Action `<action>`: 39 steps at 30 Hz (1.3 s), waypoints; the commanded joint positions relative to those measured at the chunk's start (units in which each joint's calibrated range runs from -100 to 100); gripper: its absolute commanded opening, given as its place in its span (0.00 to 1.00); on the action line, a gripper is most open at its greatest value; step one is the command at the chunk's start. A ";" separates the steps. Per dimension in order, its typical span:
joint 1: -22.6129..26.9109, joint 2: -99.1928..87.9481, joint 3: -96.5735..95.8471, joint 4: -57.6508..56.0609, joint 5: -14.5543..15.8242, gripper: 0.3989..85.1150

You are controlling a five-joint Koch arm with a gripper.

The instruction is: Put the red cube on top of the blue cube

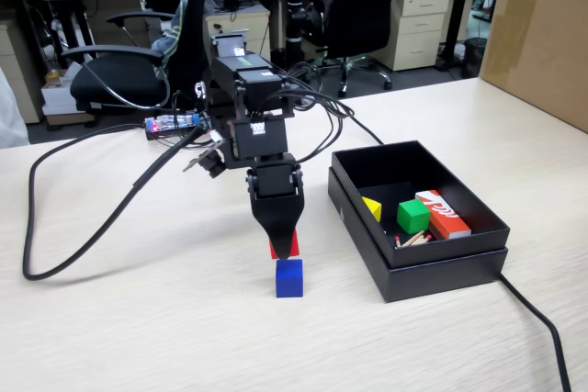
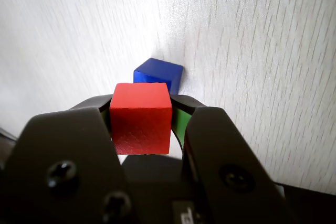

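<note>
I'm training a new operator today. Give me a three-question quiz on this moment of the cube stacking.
1. True or false: the red cube is gripped between the jaws.
2. The blue cube sits: A) in the black box, B) on the table, C) on the green cube.
3. Which arm part carries the red cube?

Key: 1 true; 2 B; 3 the gripper.
</note>
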 commanded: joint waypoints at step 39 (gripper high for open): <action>0.63 2.82 2.87 4.99 -0.54 0.31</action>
